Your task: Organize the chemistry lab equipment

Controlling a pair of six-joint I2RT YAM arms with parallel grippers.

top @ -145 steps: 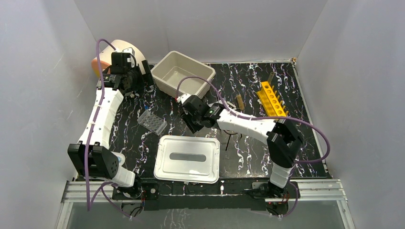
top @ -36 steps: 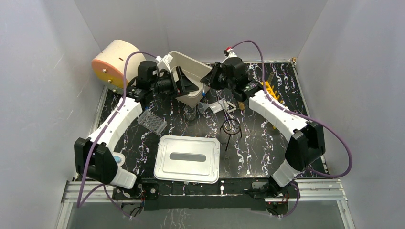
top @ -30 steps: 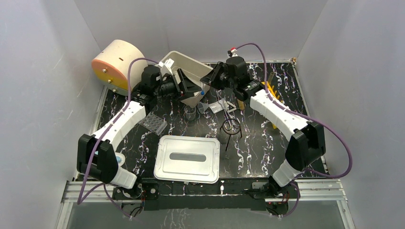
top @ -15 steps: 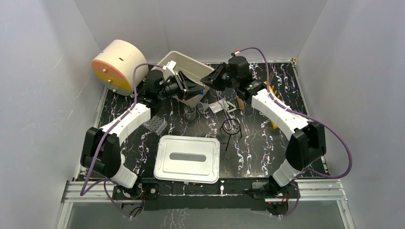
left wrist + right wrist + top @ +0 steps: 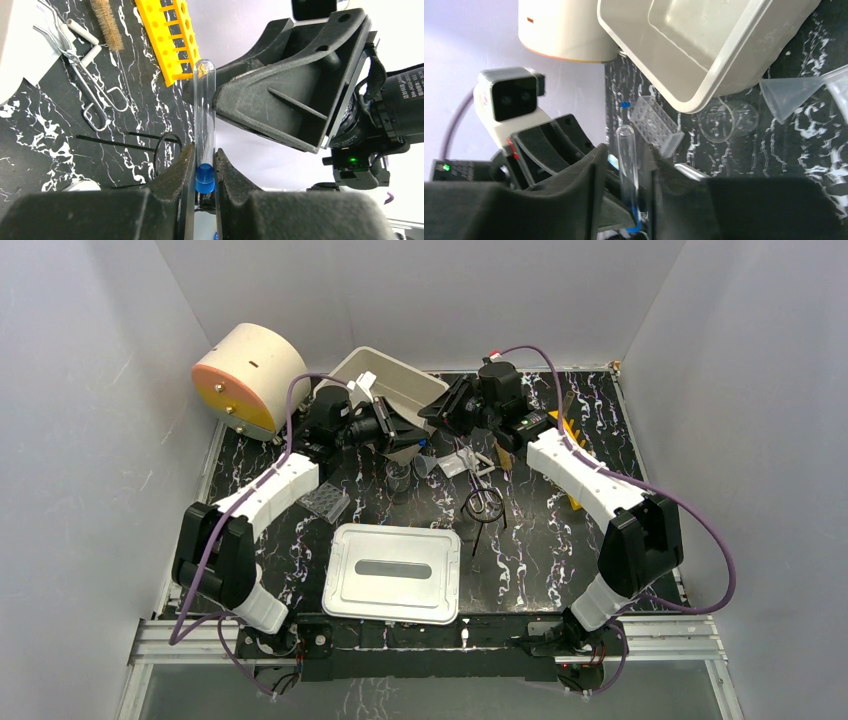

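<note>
Black white-veined table (image 5: 535, 545), yellow rack (image 5: 170, 40), blue-capped clear tube (image 5: 205, 120), tan brush (image 5: 106, 25)

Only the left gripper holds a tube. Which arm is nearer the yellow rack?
Right. The yellow rack lies on the right side of the table, nearer the right gripper; the left gripper would probably have to reach past it.

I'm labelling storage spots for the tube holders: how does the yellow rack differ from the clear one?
The yellow rack is opaque; the clear rack is see-through. The yellow rack is a long strip with round holes, the clear rack a shorter block. The yellow rack lies right of the mat's middle, the clear rack left. Both lie on the mat, seemingly holding no tubes.
</note>
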